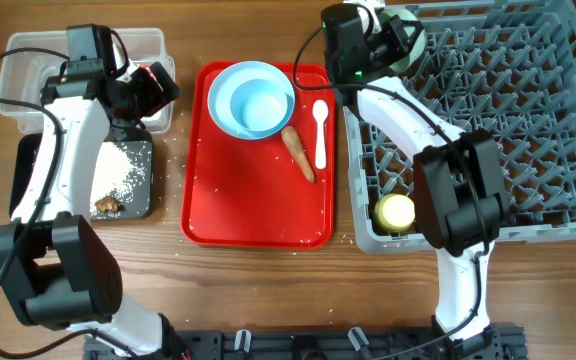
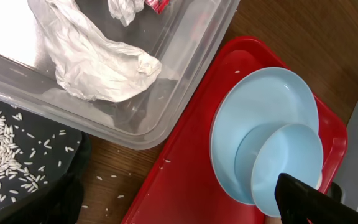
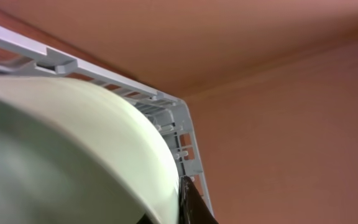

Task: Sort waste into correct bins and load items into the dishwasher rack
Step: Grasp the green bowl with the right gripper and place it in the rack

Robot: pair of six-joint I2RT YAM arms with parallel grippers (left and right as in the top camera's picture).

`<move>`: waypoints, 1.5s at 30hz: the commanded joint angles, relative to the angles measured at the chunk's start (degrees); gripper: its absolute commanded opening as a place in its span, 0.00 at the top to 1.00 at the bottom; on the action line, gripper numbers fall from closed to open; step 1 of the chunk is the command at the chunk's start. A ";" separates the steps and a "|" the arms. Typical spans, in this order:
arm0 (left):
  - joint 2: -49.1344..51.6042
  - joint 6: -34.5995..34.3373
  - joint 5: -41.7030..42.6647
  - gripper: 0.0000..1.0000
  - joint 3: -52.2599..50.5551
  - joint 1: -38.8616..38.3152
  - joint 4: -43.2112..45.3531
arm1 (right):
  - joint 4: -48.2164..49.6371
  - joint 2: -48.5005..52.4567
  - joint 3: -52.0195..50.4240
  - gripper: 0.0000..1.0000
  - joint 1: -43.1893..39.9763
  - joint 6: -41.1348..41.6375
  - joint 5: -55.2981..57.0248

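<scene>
My left gripper [image 1: 154, 88] [image 2: 179, 211] is open and empty, hovering over the gap between the clear tub [image 1: 28, 60] and the red tray. The tub holds the crumpled tissue [image 2: 98, 68] and the red-and-white wrapper [image 2: 157, 5]. The black tray [image 1: 28, 170] holds rice [image 1: 118, 170] and a brown scrap [image 1: 107, 205]. The blue bowl [image 1: 261, 105] sits on the blue plate [image 1: 230, 85], with the carrot-like stick [image 1: 299, 153] and white spoon [image 1: 320, 130] beside them. My right gripper [image 1: 400, 45] [image 3: 180, 199] is shut on the mint-green bowl [image 1: 411, 45] [image 3: 73, 155] over the rack's [image 1: 528, 150] far left corner. The yellow cup [image 1: 397, 211] stands in the rack.
The flat red tray [image 1: 248, 200] lies between the bins and the rack. Loose rice grains are scattered on the wooden table [image 2: 114, 177] between the black tray and the red tray. The rack's corner wall [image 3: 179, 124] is close behind the held bowl.
</scene>
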 commanded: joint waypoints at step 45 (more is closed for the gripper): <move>-1.16 -0.13 -0.57 0.00 0.72 0.13 0.07 | -19.19 -2.67 -4.20 0.45 7.02 64.59 -81.85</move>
